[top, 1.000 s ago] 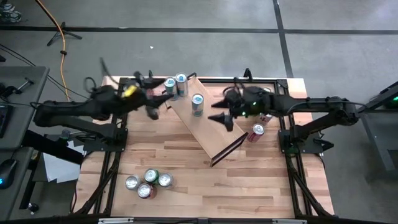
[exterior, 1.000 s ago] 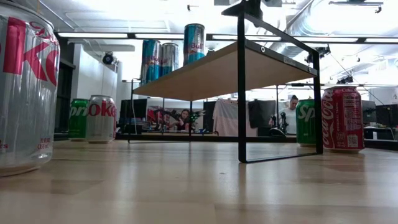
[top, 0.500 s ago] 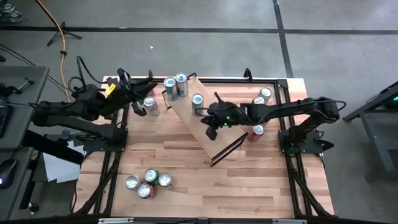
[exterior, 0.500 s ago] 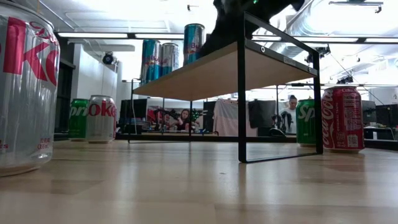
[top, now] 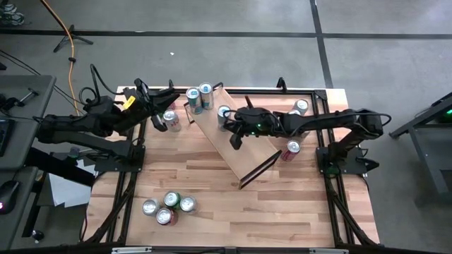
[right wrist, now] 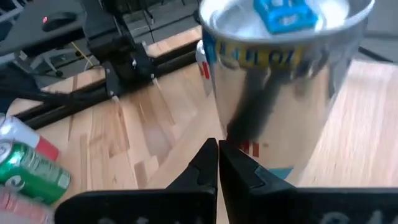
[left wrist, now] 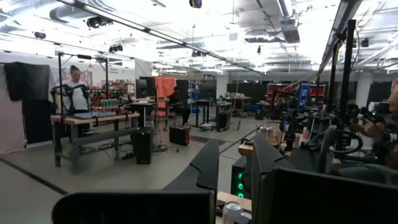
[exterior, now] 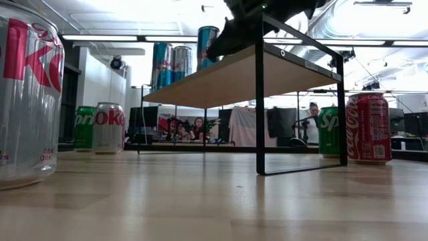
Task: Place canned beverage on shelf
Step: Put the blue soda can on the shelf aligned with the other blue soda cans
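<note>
On shelf (exterior: 221, 79): Red Bull cans (exterior: 208, 45).

Shelf (top: 244, 152) on the table (top: 233, 204) carries three cans (top: 199, 95).

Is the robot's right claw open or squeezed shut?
Shut. The right gripper has its two dark fingers pressed together with nothing between them, just in front of a silver can standing upright on the shelf.

Two matte-black jointed arms with looping black cables flank the striped butcher-block bench (top: 212, 190), the left arm (top: 85, 125) wearing a yellow tag, the right arm (top: 318, 123) showing a small green light.
</note>
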